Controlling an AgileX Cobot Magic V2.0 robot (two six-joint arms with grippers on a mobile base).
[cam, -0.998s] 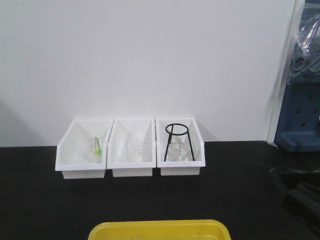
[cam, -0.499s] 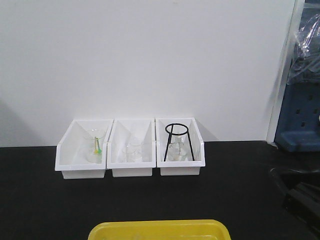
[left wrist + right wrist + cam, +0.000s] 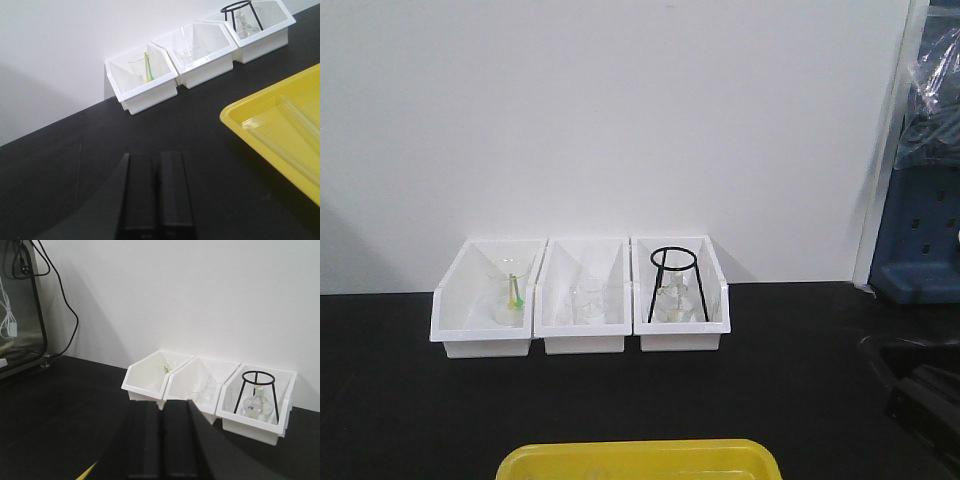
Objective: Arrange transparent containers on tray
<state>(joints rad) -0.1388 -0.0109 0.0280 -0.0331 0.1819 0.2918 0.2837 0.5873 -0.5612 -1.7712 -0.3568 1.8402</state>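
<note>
Two test tubes [image 3: 289, 131] lie side by side in yellow tray [image 3: 235, 116], right edge of left wrist view. Left gripper [image 3: 153, 197] and right gripper [image 3: 162, 442] both pressed together, holding nothing, low centre over black table [image 3: 70, 150]

L black two-finger gripper [image 3: 155, 197]: jaws pressed together, fingers flat & parallel, nothing between. R black two-finger gripper [image 3: 162, 445]: same, jaws together, held level, nothing gripped.
</note>
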